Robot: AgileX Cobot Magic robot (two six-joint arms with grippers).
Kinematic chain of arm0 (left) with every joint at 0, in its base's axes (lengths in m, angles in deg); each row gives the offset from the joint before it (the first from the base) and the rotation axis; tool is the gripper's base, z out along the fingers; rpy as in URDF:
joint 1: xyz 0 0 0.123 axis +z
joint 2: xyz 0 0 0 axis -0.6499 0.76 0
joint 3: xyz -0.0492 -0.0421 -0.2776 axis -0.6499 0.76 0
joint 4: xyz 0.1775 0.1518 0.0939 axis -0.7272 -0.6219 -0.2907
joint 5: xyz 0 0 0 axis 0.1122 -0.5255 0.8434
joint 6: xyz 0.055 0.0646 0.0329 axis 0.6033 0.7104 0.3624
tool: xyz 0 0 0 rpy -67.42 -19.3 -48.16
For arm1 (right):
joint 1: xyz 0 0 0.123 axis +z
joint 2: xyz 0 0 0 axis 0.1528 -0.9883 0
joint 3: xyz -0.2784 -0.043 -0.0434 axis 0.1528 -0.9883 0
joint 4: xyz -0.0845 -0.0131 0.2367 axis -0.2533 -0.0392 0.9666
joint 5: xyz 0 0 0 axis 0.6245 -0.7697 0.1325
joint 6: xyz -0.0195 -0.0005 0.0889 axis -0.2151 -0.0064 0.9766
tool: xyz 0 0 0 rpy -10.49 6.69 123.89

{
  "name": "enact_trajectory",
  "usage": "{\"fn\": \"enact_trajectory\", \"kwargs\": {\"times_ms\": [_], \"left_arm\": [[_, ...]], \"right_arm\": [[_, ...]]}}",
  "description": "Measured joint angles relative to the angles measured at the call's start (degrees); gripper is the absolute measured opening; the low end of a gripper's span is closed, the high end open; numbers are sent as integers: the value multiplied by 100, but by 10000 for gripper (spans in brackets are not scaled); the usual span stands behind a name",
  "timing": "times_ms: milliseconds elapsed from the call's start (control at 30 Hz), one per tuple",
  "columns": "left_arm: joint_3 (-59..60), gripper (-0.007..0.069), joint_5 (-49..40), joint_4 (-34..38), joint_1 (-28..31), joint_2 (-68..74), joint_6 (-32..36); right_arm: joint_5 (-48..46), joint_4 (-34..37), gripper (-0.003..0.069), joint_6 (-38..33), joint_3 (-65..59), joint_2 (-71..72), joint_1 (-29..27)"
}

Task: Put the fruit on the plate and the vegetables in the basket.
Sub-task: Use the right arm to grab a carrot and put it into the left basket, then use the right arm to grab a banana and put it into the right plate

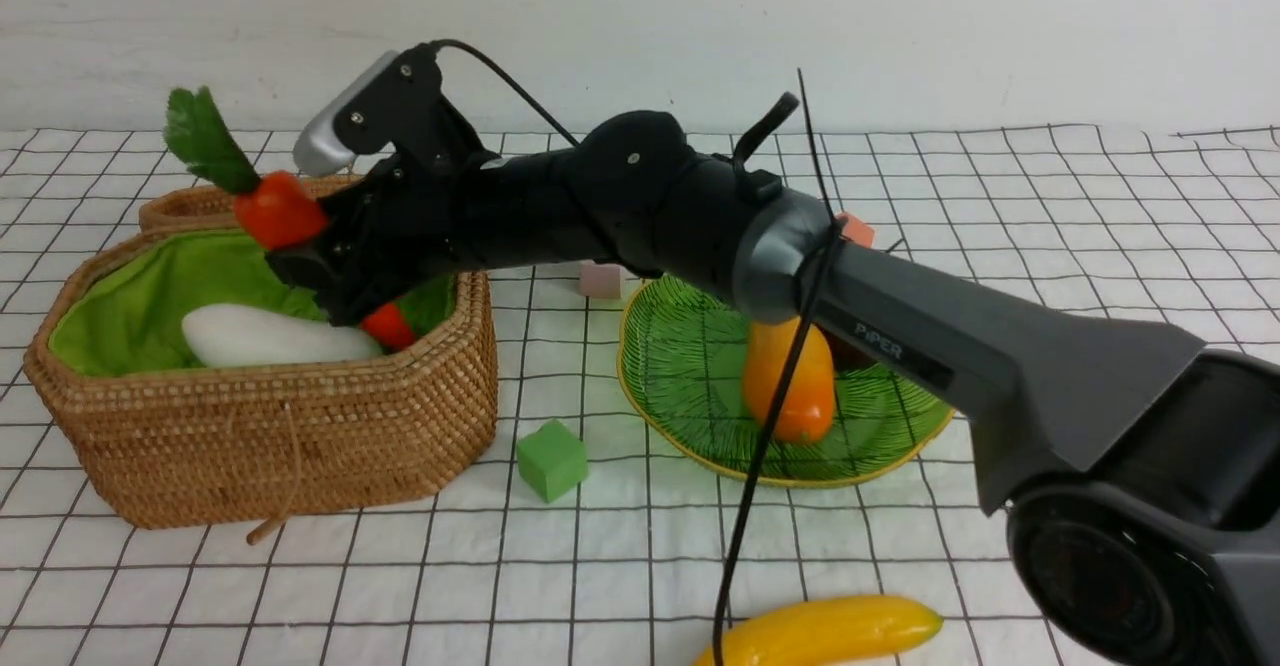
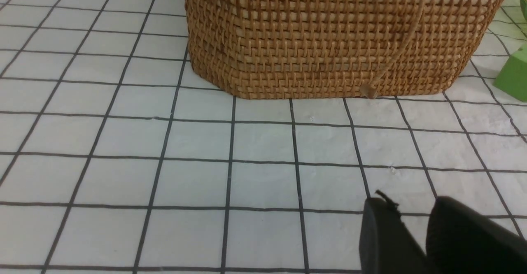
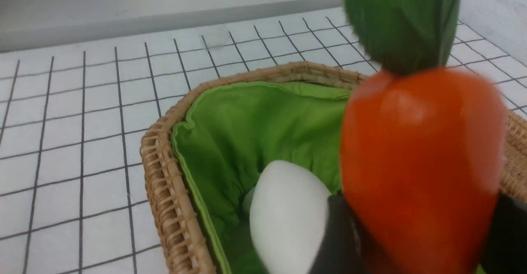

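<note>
My right gripper [image 1: 330, 266] is opening around the orange-red carrot [image 1: 275, 208], which is tilted over the wicker basket [image 1: 300, 436], leaves up. In the right wrist view the carrot [image 3: 420, 163] fills the space between the fingers [image 3: 335, 233]. The white radish [image 1: 270, 338] lies in the basket on the green lining; it also shows in the right wrist view [image 3: 288, 216]. The mango [image 1: 790, 386] sits on the green plate [image 1: 690, 366]. The banana [image 1: 830, 631] lies on the cloth at the front. My left gripper [image 2: 413, 212] is part open and empty, low before the basket [image 2: 329, 39]. The mangosteen shows in part behind my right arm, and the gourd is out of view.
A green foam cube [image 1: 551, 459] lies between basket and plate, and shows in the left wrist view [image 2: 514, 74]. A pink cube [image 1: 600, 279] and an orange cube [image 1: 858, 230] lie behind the plate. The basket lid [image 1: 190, 208] stands behind the basket. My right arm spans over the plate.
</note>
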Motion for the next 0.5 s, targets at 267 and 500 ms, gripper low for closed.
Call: {"fn": "enact_trajectory", "kwargs": {"times_ms": [267,500], "left_arm": [[0,169,0,0,0,0,0],[0,175,0,0,11,0,0]], "right_arm": [[-2182,-2786,660,1947,6,1218,-287],[-4115,-4991,562,3227,-341,2601,-627]]}}
